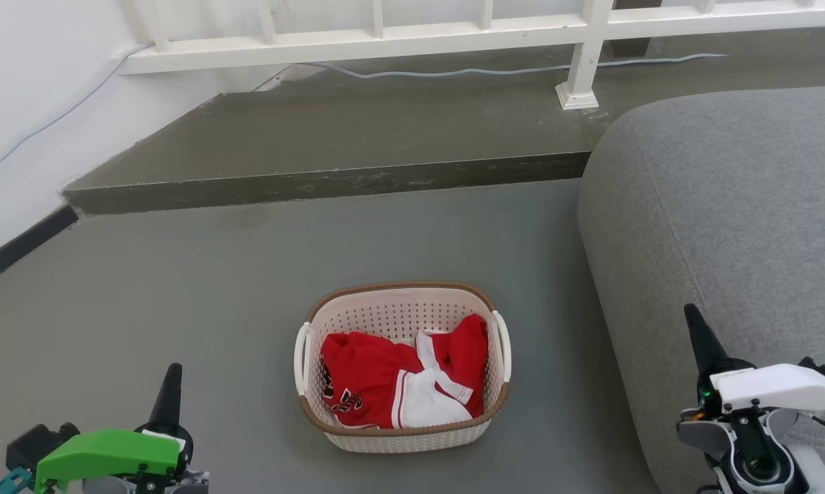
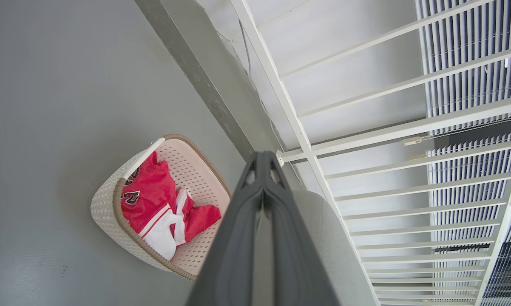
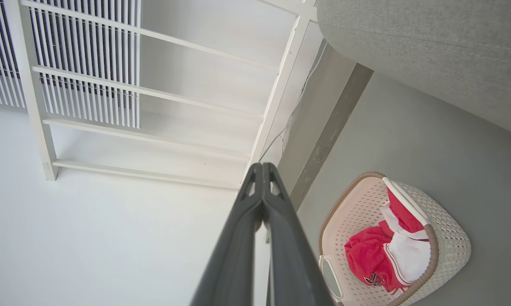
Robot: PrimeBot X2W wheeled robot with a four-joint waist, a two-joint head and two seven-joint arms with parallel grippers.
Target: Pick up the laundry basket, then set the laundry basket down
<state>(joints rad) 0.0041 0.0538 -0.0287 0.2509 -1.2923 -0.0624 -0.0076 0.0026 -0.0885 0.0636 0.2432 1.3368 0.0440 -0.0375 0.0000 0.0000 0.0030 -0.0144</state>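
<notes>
a grey floor (image 1: pixel 179 288) ran up to a low concrete step (image 1: pixel 330 184) beneath a white railing (image 1: pixel 385 33) across the top of the frame. a pale cable (image 1: pixel 495 71) trailed along the ledge, and a grey sofa (image 1: pixel 728 206) took up the right side. the laundry basket (image 1: pixel 412 439) stood on the floor at lower centre of the head view, near the sofa's left edge but not touching it. red-and-white clothing (image 1: pixel 371 377) was heaped inside, and a white loop handle showed on each short side. the left gripper (image 1: pixel 171 391) sat in the lower left corner and the right gripper (image 1: pixel 702 339) in the lower right, in front of the sofa, both well clear of the basket. in the left wrist view the left gripper (image 2: pixel 262 163) had its fingers pressed together on nothing, the basket (image 2: pixel 106 208) lying at centre left. the right wrist view showed the right gripper (image 3: pixel 262 170) likewise closed and empty, the basket (image 3: pixel 451 242) at lower right.
</notes>
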